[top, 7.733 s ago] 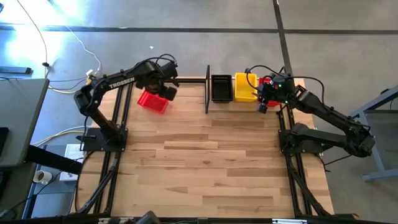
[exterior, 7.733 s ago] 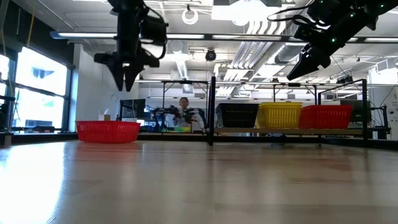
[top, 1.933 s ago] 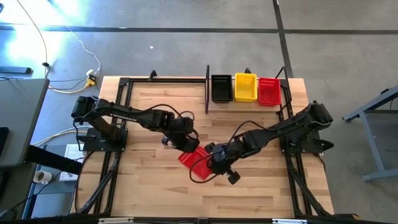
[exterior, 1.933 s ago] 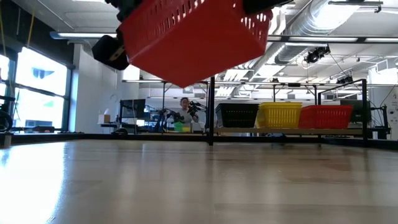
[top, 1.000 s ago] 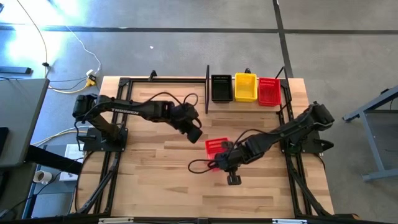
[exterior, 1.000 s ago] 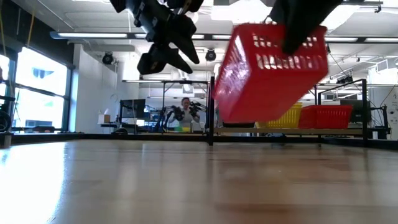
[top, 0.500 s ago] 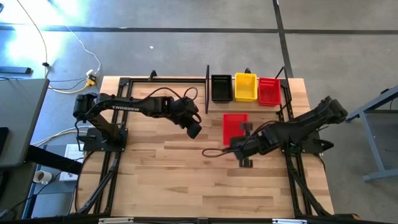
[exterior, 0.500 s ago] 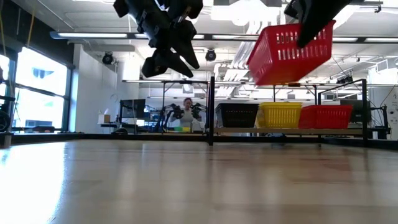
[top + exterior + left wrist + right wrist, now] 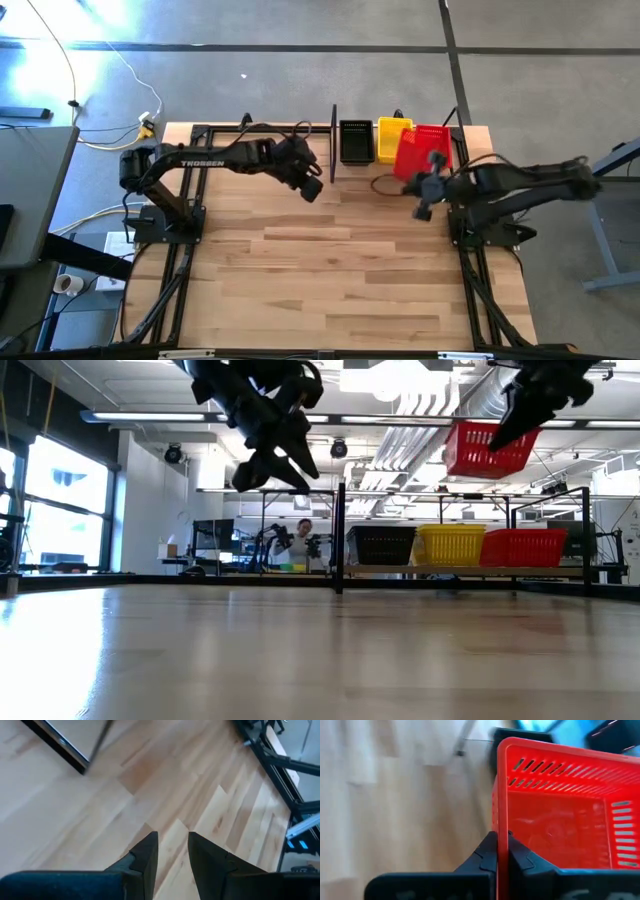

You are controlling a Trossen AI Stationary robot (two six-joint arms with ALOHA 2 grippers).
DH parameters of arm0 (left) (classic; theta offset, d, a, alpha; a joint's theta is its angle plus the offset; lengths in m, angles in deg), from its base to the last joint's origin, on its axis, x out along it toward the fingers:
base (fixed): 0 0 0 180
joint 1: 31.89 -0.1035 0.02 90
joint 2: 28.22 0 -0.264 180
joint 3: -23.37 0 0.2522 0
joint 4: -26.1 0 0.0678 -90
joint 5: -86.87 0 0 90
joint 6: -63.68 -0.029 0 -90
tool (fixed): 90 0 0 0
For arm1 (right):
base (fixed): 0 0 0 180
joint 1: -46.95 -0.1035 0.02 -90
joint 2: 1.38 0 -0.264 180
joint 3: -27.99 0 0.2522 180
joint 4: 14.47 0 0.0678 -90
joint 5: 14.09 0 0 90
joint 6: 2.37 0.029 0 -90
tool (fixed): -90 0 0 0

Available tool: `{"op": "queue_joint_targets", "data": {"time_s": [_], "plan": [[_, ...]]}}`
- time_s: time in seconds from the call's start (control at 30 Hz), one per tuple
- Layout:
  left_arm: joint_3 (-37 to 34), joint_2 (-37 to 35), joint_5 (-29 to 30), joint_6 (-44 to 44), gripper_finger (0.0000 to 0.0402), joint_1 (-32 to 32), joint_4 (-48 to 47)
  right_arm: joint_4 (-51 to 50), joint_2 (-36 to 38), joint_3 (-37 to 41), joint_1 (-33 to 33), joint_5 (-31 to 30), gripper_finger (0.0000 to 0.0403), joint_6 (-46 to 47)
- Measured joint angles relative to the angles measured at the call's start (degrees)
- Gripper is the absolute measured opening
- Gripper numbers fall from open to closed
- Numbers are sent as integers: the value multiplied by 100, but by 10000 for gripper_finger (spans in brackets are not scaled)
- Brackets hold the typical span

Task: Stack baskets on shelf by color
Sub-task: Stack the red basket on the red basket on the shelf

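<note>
This is a robotics lab or industrial workshop — a large open hall with a bare concrete floor [image 9: 300, 70] marked by dark tape lines, and exposed ducts and pipes [image 9: 440, 400] running under a high ceiling hung with strip lights [image 9: 150, 417]. The light wooden table [image 9: 330, 270] sits on a black metal frame with two dark arms bolted to its sides, cables [image 9: 110, 50] trailing across the floor to a wall of tall windows [image 9: 60, 500]. Beyond the table, a person [image 9: 301, 538] sits at a bench crowded with further equipment — other black frames and racks stand around the room.
</note>
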Motion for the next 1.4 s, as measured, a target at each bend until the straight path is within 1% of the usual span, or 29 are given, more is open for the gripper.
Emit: {"op": "queue_joint_targets", "data": {"time_s": [0.07,0.17,0.37,0.53,0.7,0.87,1.0,1.1,1.2,1.4], "plan": [[0,0,-2,-55,97,-91,-2,4,334,142,277,-175,0,-537],[0,0,-3,-50,97,-213,-2,1,738,282,739,-250,0,-1205],[0,0,-3,-48,97,-371,-2,-90,1201,404,1625,-239,0,-2448],[0,0,-5,-64,97,-460,-2,-84,1301,561,2368,344,0,-2988],[0,0,-11,-81,97,-491,0,83,1299,899,2956,620,0,-3476],[0,0,-11,-92,97,-491,2,380,1348,1312,3499,1284,0,-3818],[0,0,-11,-94,97,-491,2,454,1369,1435,3844,1324,0,-4220],[0,0,-40,-94,97,-491,0,476,1402,1433,4134,1553,0,-4415],[0,0,-210,-94,97,-491,-1,479,1410,1433,4408,1771,0,-4563],[0,0,-291,-91,97,-489,-8,487,1399,1431,4926,2076,0,-5230]]}}
